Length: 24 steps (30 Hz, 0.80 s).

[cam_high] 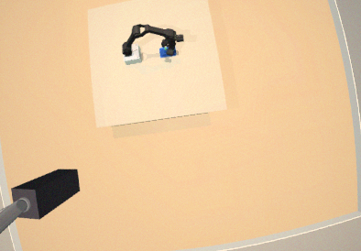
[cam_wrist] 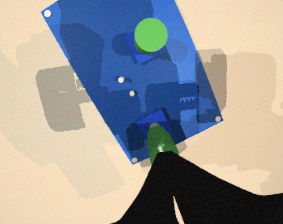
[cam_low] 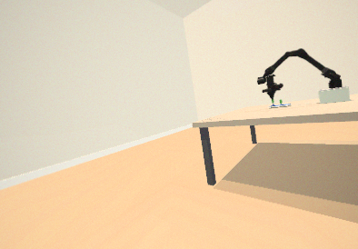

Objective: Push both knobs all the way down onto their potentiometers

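The blue circuit board (cam_high: 163,53) (cam_low: 286,105) (cam_wrist: 189,55) stands on the table. In the wrist view, the far green knob (cam_wrist: 151,35) (cam_low: 281,101) covers most of its blue potentiometer (cam_wrist: 143,58). The near green knob (cam_wrist: 159,139) (cam_low: 273,101) is partly hidden by the fingers, beside the visible part of its potentiometer (cam_wrist: 148,120). A small grey spot shows between them. My gripper (cam_wrist: 164,158) (cam_low: 273,99) is shut and empty, its tips at the top of the near knob. Whether they touch it, and how far each knob sits down its shaft, I cannot tell.
The arm's pale base block (cam_high: 133,60) (cam_low: 333,95) stands on the table (cam_high: 156,96) (cam_low: 236,116) to one side of the board. Two small white pins (cam_wrist: 121,79) (cam_wrist: 132,93) stand on the board between the potentiometers. Arm shadows darken the board.
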Motion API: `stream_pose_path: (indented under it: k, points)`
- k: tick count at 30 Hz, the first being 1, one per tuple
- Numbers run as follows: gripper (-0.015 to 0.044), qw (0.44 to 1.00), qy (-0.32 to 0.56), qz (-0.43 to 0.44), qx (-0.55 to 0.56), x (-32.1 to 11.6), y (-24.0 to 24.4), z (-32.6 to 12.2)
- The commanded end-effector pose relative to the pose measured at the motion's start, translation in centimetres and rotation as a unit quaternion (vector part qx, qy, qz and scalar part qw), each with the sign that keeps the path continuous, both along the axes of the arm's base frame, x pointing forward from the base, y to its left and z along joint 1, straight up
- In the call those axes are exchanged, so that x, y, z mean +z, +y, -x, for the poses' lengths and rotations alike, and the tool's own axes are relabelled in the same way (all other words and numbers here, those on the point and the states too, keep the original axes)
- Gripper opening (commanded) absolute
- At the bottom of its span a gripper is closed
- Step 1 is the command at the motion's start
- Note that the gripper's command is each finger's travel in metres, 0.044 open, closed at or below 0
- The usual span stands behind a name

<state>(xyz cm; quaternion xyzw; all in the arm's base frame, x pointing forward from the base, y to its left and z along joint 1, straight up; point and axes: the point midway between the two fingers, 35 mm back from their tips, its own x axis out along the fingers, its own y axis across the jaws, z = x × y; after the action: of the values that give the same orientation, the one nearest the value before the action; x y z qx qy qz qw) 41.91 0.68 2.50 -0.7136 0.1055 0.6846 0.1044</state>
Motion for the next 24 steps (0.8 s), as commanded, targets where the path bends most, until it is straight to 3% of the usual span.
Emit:
stream_pose_path:
  k: [1, 24]
  points:
    - [0.0, 1.0, 0.001, -0.001, 0.002, -0.54, 0.01, -0.01]
    - [0.0, 1.0, 0.001, -0.001, 0.002, -0.84, 0.01, -0.02]
